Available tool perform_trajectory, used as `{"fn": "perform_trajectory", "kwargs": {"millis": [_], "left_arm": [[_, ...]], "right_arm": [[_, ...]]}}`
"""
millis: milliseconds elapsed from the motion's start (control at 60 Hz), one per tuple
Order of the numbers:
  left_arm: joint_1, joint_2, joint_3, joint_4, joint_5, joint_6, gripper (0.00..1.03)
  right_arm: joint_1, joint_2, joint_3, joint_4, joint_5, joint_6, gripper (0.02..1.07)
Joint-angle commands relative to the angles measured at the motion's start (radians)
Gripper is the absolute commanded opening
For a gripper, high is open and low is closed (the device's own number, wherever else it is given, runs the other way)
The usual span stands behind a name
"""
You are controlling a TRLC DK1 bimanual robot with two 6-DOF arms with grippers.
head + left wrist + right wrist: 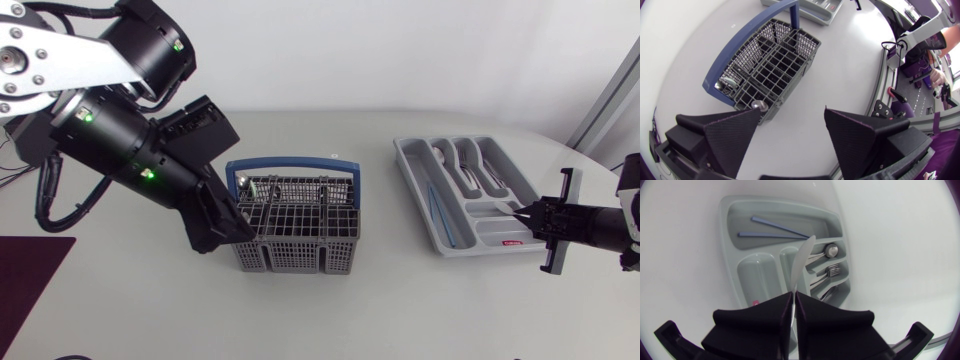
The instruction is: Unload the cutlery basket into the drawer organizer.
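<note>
A: Surface, L to R?
B: Pale counter [400, 310]. Left end effector [792, 132] open, fingers wide, just beside cutlery basket [295, 225]. Drawer organizer [412, 180] at right w/ spoons [830, 251], forks [834, 271] inside; right end effector [794, 300] clamped on a knife [801, 262] over it.
A: Unclear bits?
B: Basket contents hard to ID; knife handle hidden btw fingers.
</note>
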Motion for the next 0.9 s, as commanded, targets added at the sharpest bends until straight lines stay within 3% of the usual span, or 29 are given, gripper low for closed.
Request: {"fn": "perform_trajectory", "kwargs": {"millis": [0,183,333,433,500,533,600,700,817,883], "left_arm": [[0.010,-0.015,-0.022,-0.018,-0.006,0.025,0.97],[0.012,-0.015,-0.019,-0.024,-0.007,0.028,0.97],[0.013,-0.015,-0.017,-0.027,-0.007,0.031,0.97],[0.015,-0.015,-0.019,-0.027,-0.007,0.035,0.97],[0.015,-0.015,-0.022,-0.027,-0.007,0.035,0.97],[0.016,-0.015,-0.022,-0.027,-0.007,0.036,0.97],[0.018,-0.015,-0.024,-0.027,-0.007,0.038,0.97],[0.021,-0.018,-0.027,-0.029,-0.007,0.042,0.97],[0.024,-0.023,-0.034,-0.029,-0.007,0.045,0.97],[0.030,-0.030,-0.040,-0.031,-0.007,0.047,0.97]], "right_arm": [[-0.008,0.063,0.013,0.037,0.024,-0.070,0.08],[0.020,0.151,-0.069,0.241,0.116,-0.158,0.08],[0.046,0.160,-0.105,0.267,0.154,-0.176,0.09],[0.061,0.154,-0.128,0.267,0.176,-0.176,0.27],[0.065,0.138,-0.142,0.267,0.187,-0.184,0.50],[0.065,0.128,-0.146,0.266,0.190,-0.184,0.56],[0.065,0.095,-0.152,0.258,0.193,-0.182,0.58],[0.065,0.033,-0.145,0.215,0.193,-0.179,0.72],[0.078,-0.076,-0.094,0.069,0.188,-0.133,0.83],[0.117,-0.156,-0.033,-0.076,0.188,-0.038,0.91]]}}
